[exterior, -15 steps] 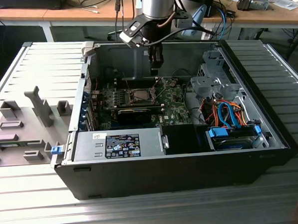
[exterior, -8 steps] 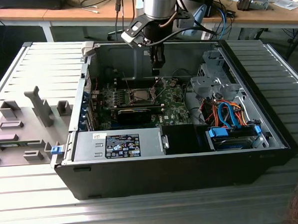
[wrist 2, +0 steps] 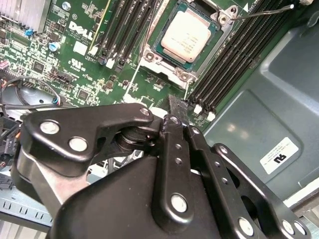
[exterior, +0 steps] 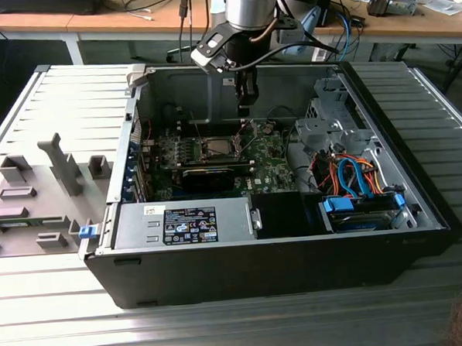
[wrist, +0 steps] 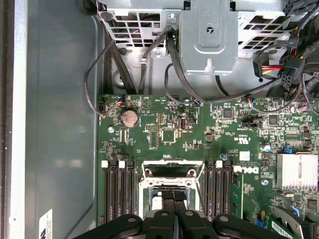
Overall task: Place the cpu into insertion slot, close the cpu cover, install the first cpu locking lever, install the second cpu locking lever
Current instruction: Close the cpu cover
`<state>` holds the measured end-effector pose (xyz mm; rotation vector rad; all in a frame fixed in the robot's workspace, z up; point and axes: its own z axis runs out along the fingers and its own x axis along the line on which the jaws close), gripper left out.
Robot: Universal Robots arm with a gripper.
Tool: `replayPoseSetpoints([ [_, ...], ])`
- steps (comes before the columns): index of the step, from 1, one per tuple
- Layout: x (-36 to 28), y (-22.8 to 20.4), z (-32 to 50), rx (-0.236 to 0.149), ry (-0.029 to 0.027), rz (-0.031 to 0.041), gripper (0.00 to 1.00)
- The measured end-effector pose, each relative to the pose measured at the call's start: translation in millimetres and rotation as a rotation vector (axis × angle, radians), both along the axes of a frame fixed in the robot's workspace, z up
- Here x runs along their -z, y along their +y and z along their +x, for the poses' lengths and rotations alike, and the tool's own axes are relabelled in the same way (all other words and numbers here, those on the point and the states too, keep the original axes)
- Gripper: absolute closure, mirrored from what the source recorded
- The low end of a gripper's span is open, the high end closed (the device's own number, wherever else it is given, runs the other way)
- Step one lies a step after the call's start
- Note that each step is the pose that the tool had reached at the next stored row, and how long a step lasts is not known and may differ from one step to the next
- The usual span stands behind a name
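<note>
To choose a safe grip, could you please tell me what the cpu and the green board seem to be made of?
The cpu looks like metal, matte pale silver with a soft sheen. The circuit board is probably laminate, glossy green with fine traces and soldered parts.

Workshop with cable-strewn benches (exterior: 114, 21) and opened computer (exterior: 259, 268)

A ribbed metal table (exterior: 224, 328) carried an open black computer case (exterior: 259, 268) across its middle; a grey fixture plate (exterior: 72, 104) with upright holders (exterior: 60, 162) lay beside it toward the table's edge at the exterior view's left
</note>
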<state>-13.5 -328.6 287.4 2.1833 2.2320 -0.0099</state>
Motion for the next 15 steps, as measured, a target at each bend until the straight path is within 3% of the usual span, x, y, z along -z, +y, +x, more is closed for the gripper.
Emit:
replayPoseSetpoints([
  [15,0.4,0.0,3.9,0.000,0.0001,-0.0001,0.89],
])
